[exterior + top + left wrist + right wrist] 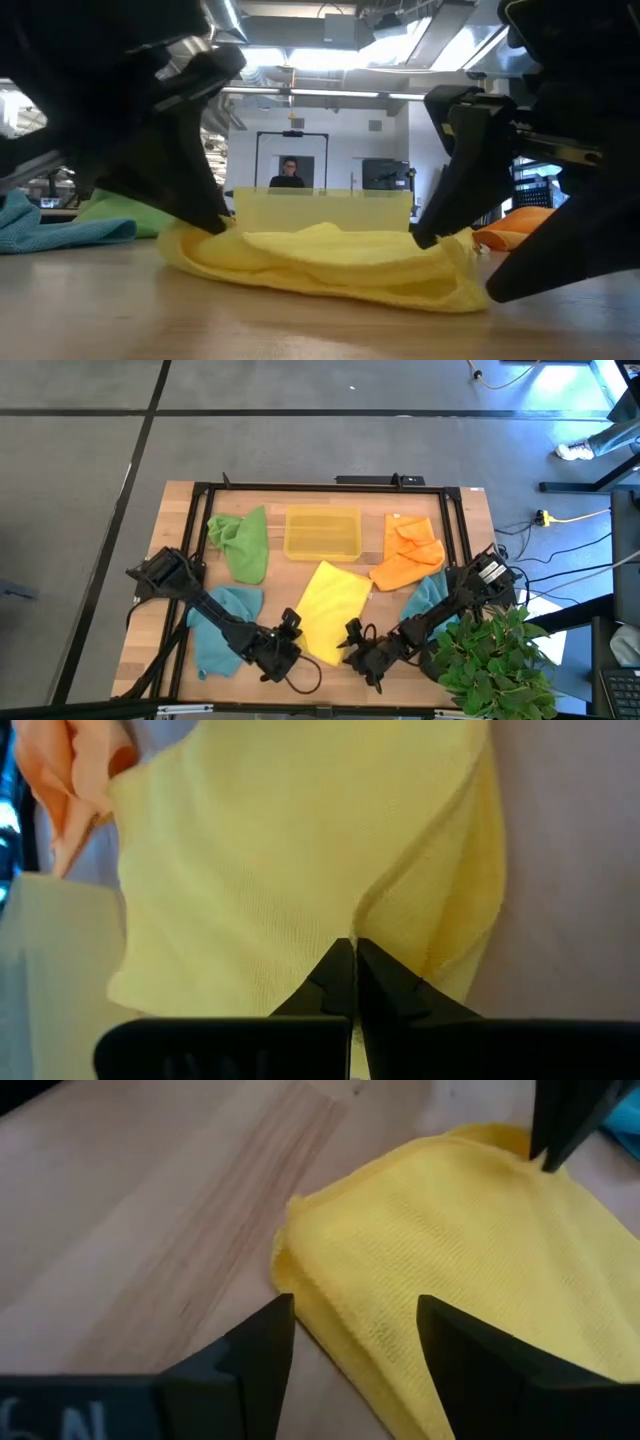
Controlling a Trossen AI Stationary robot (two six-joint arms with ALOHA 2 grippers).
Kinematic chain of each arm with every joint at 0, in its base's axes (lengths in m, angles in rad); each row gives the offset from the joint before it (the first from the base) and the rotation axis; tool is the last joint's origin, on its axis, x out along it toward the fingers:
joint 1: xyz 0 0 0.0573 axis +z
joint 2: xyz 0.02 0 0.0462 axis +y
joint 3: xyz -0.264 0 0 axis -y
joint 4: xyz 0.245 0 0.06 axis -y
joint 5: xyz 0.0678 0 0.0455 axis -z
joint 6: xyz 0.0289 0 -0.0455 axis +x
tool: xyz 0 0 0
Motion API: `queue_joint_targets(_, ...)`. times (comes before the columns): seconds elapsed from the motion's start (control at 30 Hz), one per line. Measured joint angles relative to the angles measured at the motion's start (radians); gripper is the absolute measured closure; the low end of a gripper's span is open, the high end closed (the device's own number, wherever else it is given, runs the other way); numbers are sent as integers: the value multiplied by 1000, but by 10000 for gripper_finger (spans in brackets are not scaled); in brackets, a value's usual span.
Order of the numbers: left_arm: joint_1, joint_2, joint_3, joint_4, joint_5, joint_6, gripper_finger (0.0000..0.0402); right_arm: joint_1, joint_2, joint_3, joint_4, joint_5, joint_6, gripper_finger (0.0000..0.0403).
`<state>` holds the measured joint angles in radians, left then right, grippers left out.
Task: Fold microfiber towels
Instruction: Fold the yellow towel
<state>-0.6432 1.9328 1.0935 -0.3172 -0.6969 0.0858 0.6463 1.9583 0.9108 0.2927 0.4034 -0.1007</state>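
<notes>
Yellow towel (334, 610) flat just in front of plastic tray (322, 532), pinched at near edge by left gripper (291, 636), apparently for folding; right gripper (354, 638) spread wide beside opposite corner, grasping nothing yet.

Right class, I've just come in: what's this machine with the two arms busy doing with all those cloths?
It is folding cloths on a wooden table. The left gripper has its fingers shut on one near corner of the yellow cloth, which lies in the middle. The right gripper sits open at the other near corner, not gripping yet. Green, orange and two blue cloths lie rumpled around it, and a yellow tray sits at the back.
</notes>
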Motion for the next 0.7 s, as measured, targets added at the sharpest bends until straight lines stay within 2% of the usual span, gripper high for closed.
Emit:
queue_joint_targets(0.33,36,-81,2,-15,15,-31,401,1,0,0,4,-9,43,190)
queue_joint_targets(0.4,36,-84,3,-22,72,-16,401,4,0,0,4,-9,44,190)
queue_joint_targets(0.6,33,-79,3,-45,359,-5,397,6,0,0,4,-12,44,190)
queue_joint_targets(0.7,23,-79,3,-42,400,-5,382,6,0,0,4,-12,43,190)
